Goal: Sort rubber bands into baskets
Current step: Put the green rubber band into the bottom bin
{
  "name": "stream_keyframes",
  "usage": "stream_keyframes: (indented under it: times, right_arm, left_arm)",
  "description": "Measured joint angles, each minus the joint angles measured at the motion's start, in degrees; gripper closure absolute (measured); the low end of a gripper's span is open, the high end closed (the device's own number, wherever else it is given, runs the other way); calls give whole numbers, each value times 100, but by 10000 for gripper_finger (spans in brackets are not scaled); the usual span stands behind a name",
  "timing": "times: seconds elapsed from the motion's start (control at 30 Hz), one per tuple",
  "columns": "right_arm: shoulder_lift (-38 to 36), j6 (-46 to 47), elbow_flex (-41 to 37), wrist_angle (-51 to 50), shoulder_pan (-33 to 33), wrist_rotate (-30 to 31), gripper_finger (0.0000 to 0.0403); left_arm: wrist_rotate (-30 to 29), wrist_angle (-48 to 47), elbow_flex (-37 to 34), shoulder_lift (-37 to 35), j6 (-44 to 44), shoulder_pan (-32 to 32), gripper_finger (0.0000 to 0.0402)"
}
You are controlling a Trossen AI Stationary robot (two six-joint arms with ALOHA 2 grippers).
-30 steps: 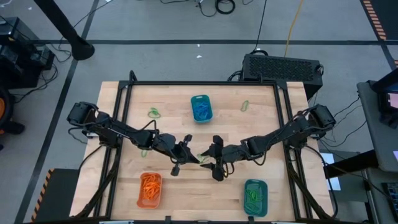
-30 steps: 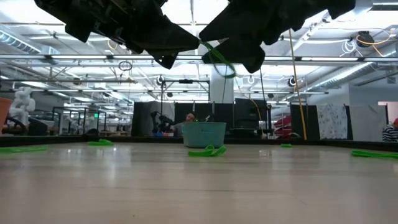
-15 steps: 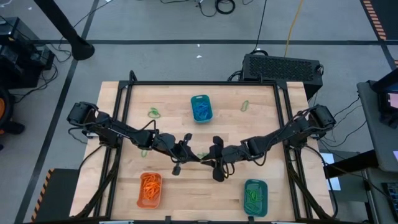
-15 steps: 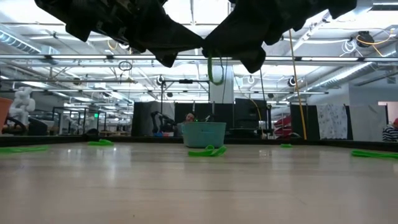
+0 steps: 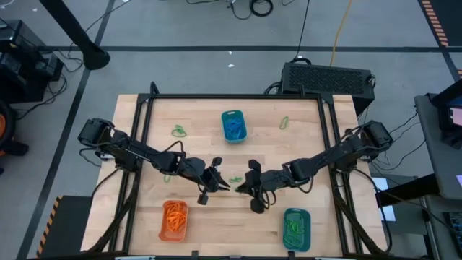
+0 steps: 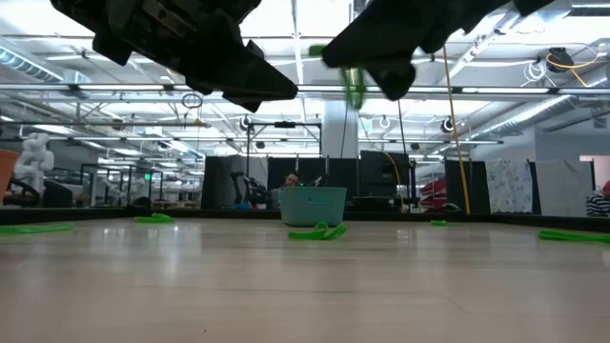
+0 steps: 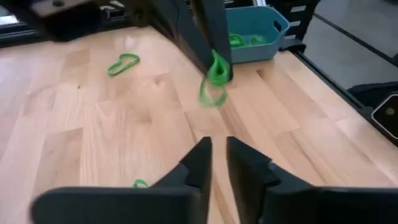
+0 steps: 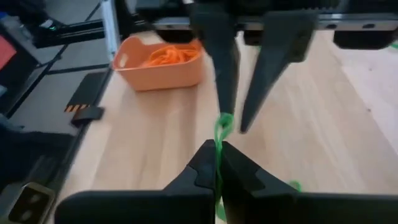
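Right gripper (image 8: 218,163) pinches green rubber band (image 8: 220,127) mid-frame over wooden table (image 5: 303,144) (warehouse behind); left gripper (image 7: 217,163) slightly parted, empty.

Green band (image 8: 221,127) handed over: right gripper (image 8: 216,163) pinches it, left gripper (image 7: 214,163) apparently released

A pale wooden surface (image 5: 202,119) with a black frame along its edges stands on a grey floor (image 5: 180,29). A black perforated box (image 5: 326,76) sits just behind the surface's far right corner. Black cables (image 5: 253,7) coil on the floor beyond, and a yellow cable (image 5: 339,29) runs nearby.
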Motion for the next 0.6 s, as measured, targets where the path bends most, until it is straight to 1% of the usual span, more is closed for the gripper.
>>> stream_keyframes:
  times: [0.17,0.2,0.3,0.43,0.53,0.6]
  right_arm:
    - [-270,426,3,-504,141,-6,402]
    - [-318,585,3,-610,192,-68,402]
    - [-416,1268,3,-1066,418,-529,402]
    - [-468,2568,68,-1820,747,-1194,402]
    - [-468,3646,219,-2588,1119,-1503,403]
    - [-468,4192,278,-3009,1377,-1522,403]
  left_arm:
    - [0,-45,0,-6,102,-32,280]
    - [-20,-100,0,-6,101,-30,267]
    - [-300,-511,0,-46,48,-23,236]
    - [-839,-1051,0,-54,-197,47,225]
    - [-881,-1284,-2,-54,-202,75,224]
    - [-876,-1287,-2,-54,-203,84,224]
